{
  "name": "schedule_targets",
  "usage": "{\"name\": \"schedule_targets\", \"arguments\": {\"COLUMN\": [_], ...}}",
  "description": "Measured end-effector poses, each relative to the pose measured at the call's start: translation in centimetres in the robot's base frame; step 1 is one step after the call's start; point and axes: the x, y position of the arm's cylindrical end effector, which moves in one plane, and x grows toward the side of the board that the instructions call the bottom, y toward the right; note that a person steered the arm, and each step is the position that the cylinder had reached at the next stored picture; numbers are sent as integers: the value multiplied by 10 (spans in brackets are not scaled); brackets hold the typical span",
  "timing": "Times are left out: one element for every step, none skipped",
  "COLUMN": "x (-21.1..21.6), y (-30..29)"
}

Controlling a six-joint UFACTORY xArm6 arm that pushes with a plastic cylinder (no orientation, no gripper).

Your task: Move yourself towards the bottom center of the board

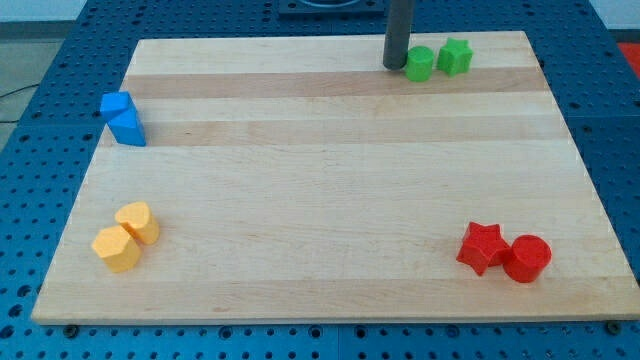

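My tip (395, 65) rests on the wooden board (330, 180) near the view's top, right of centre. It stands just left of a green cylinder (420, 63), touching or nearly touching it. A green star (455, 56) sits right of the cylinder. The rod rises out of the view's top edge.
Two blue blocks (123, 118) lie together at the board's left edge, upper part. A yellow heart-like block (138, 221) and a yellow hexagon (117, 248) sit at the lower left. A red star (482, 247) and a red cylinder (527, 258) sit at the lower right.
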Motion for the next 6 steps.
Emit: {"name": "schedule_targets", "arguments": {"x": [0,0,0,1,35,105], "y": [0,-12,-12,-25,-62,-46]}}
